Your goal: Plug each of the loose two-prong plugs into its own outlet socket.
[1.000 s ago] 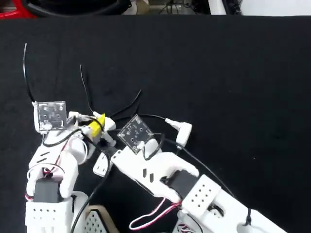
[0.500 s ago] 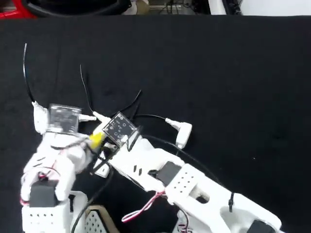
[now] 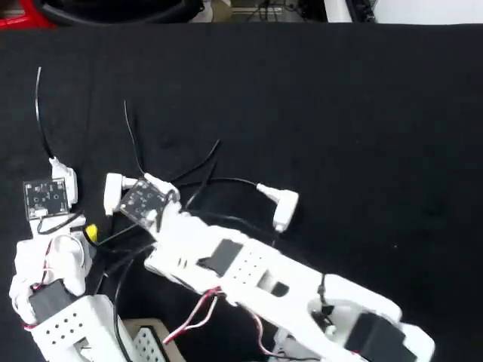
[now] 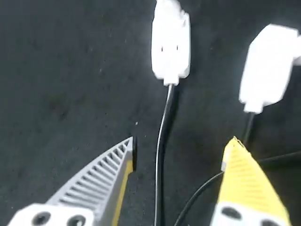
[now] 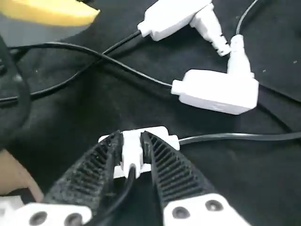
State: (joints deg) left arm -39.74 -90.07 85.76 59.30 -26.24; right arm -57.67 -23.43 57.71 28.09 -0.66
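One blocky white plug [image 5: 164, 135] trails a thin black cord [image 5: 235, 137].

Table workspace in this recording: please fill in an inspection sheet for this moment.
Surface: black cloth, lying flat.
Job's things: white socket showing two slots, lying free; loose white plug apart from both arms.
Clutter: nothing seen.
Claws: left claw open, astride a black cable; right claw shut on a white connector, plug or socket I cannot tell.
Cables: thin black cables trail across the cloth, crossing near the arms.
Surroundings: red object beyond the table's far edge.
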